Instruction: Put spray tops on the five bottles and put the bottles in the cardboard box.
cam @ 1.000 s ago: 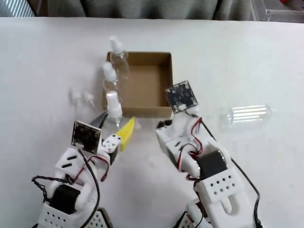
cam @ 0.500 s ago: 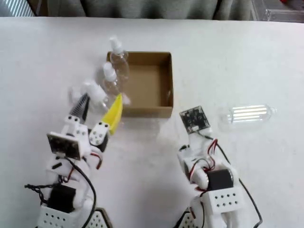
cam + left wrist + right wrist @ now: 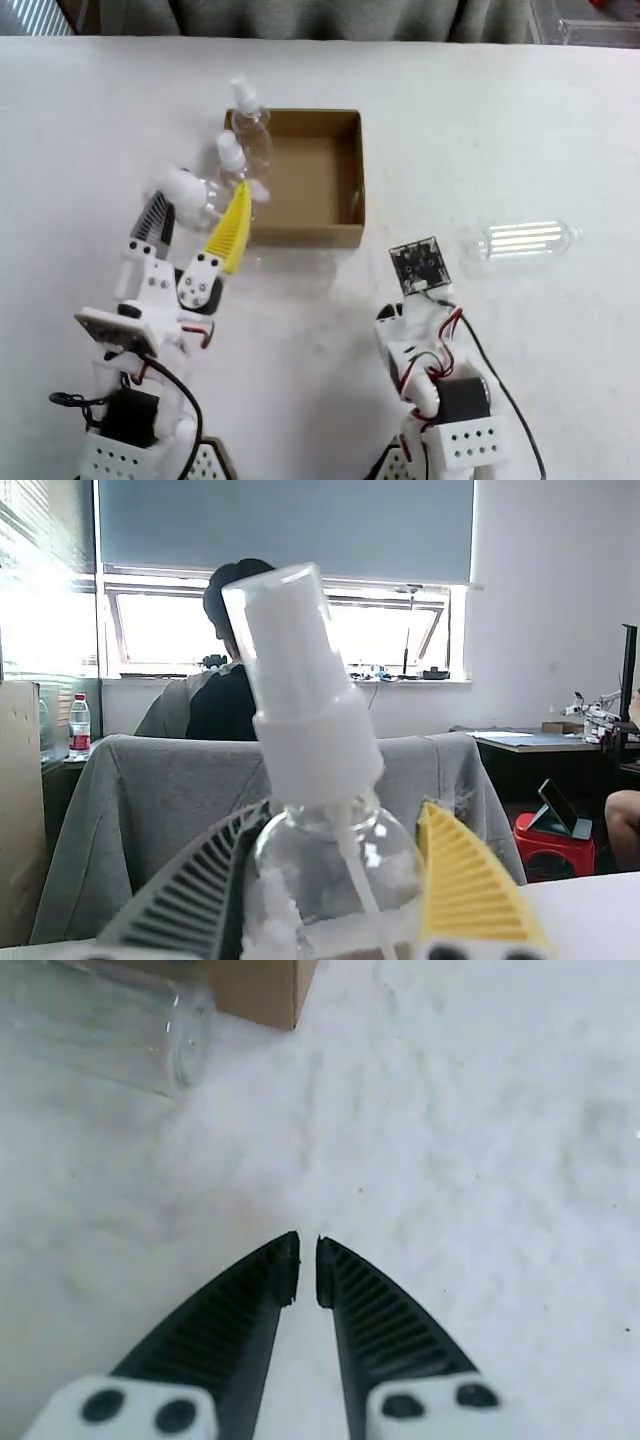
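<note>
The white surface carries an open brown cardboard box, which lies just beyond the left fingers. One of these is dark and ribbed and the other yellow, and they are clamped on the shoulder of a clear plastic bottle with a white spray top. The grip sits below the sprayer, probably so the finished bottle can be carried over the box wall without knocking the top loose. A pair of topped clear bottles stands farther past those fingertips at the box wall; I cannot tell whether they are inside it or leaning on it. The right fingers, both black, are drawn almost together on nothing, low over bare surface. A clear uncapped bottle lies on its side ahead of their tips, seemingly next in line for a sprayer.
</note>
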Robot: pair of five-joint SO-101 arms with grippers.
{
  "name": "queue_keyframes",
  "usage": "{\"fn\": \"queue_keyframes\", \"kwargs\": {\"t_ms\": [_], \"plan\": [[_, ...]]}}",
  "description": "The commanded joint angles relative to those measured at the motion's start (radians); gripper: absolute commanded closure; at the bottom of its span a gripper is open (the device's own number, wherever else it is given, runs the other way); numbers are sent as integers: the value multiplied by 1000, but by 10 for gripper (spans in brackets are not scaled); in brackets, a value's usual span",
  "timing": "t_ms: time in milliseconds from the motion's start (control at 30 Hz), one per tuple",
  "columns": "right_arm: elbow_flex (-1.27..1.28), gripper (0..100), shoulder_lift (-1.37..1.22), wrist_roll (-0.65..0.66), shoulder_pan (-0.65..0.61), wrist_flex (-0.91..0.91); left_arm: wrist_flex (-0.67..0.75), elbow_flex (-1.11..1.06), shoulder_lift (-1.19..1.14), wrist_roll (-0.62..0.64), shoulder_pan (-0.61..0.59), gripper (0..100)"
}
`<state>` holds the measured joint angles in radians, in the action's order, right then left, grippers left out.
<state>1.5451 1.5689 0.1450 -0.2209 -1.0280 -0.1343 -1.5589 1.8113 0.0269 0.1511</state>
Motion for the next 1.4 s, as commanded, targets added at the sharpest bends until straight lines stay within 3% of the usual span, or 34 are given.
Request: {"fn": "queue_keyframes", "kwargs": {"t_ms": [0, 167, 400, 733, 1000, 1367], "plan": [[2, 983, 27, -28, 12, 19, 44, 55, 4, 2, 1, 979], [37, 983, 27, -34, 10, 51, 21, 189, -165, 12, 1, 979], [149, 983, 28, -29, 31, 134, 37, 347, -492, 135, 1, 978], [150, 983, 25, -26, 38, 128, 459, 213, -780, 149, -7, 978], [150, 983, 22, -26, 35, 127, 720, 175, -1043, 147, -13, 978], [150, 983, 21, -25, 33, 127, 941, 278, -1417, 147, -67, 978]]}}
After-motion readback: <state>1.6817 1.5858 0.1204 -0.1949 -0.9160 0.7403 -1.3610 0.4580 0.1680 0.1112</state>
